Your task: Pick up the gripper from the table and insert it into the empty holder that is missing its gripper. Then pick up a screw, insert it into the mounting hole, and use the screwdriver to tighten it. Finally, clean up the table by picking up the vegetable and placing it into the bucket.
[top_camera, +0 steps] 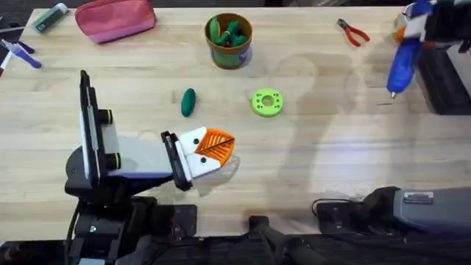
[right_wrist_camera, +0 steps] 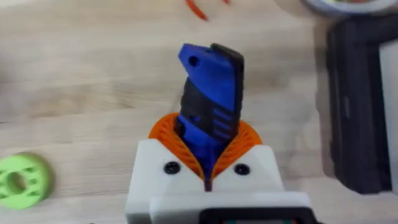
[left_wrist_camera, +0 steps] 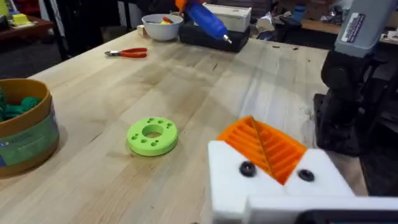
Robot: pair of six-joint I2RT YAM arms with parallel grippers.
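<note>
Wooden counter (top_camera: pixel 309 169) is where we're at, and going left to right, here's how it looks to us. Our left gripper (top_camera: pixel 218 147) sits low near the middle, orange pads pressed together with nothing between them, so closed and empty. Just beyond it lies the vegetable (top_camera: pixel 188 102), the little dark green one, on the bare wood, so the cleanup step isn't done. Further back sits the bucket (top_camera: pixel 229 41) with some green and red bits already inside. The bright green ring (top_camera: pixel 267 102) lies just to the right of the vegetable, and the red-handled pliers (top_camera: pixel 354 32) are at the far edge.

Over on the right, our right gripper (right_wrist_camera: pixel 208 155) is clamped on the blue screwdriver (top_camera: pixel 403 62), holding it up near the far right corner, bit pointing down.

We can't spot the loose orange gripper tip, the holder or a screw anywhere, so we can't tell if the insert and tightening are finished. Our guess is the screwdriver is either on its way in or being put away, with the vegetable left for last.
</note>
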